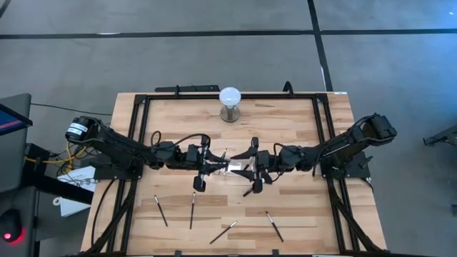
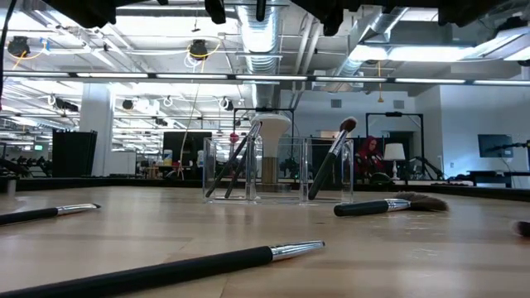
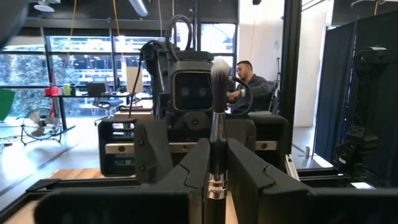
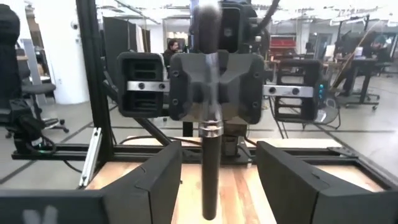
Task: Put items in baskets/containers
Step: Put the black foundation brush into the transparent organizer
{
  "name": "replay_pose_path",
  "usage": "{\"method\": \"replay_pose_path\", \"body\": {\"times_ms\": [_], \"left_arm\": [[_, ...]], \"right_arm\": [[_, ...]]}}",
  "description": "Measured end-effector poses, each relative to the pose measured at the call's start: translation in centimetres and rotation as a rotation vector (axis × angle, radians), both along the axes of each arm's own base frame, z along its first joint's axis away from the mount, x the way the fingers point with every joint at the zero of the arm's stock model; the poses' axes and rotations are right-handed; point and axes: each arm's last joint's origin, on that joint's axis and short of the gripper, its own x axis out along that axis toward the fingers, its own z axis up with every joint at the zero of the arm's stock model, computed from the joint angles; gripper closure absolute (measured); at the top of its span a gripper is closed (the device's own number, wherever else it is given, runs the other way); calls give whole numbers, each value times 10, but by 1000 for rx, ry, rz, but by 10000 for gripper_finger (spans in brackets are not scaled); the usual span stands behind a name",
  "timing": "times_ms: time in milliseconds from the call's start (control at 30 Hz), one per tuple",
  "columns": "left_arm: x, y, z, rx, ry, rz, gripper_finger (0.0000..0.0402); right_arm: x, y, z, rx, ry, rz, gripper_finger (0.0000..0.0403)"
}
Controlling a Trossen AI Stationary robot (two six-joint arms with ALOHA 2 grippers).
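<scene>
Standing mid-counter, the clear holder (image 2: pixel 278 169) carries several slim dark-handled brushes, while the left gripper (image 3: pixel 216 163) pinches an upright brush (image 3: pixel 217 118) and the right gripper (image 4: pixel 217 168) is partly open.

Brushes (image 2: pixel 237 165) upright in clear holder (image 2: pixel 277 170)

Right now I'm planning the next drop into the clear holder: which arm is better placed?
Left. Its hand is shut on a brush, right by the clear holder; the right hand is open, gripping nothing.
</scene>
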Motion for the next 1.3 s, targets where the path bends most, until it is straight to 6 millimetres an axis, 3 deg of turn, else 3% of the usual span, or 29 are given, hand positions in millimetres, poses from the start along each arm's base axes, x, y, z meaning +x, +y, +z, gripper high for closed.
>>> {"method": "replay_pose_path", "body": {"times_ms": [300,567,900,1300], "left_arm": [[0,0,0,0,-1,0,359],[0,0,0,0,0,0,360],[11,3,-12,1,34,13,363],[10,3,-11,-22,35,10,359]], "right_arm": [[1,-2,0,4,0,-8,233],[19,2,-21,-20,-33,8,233],[26,4,-19,-24,-39,6,238],[24,5,-19,-87,3,7,308]]}}
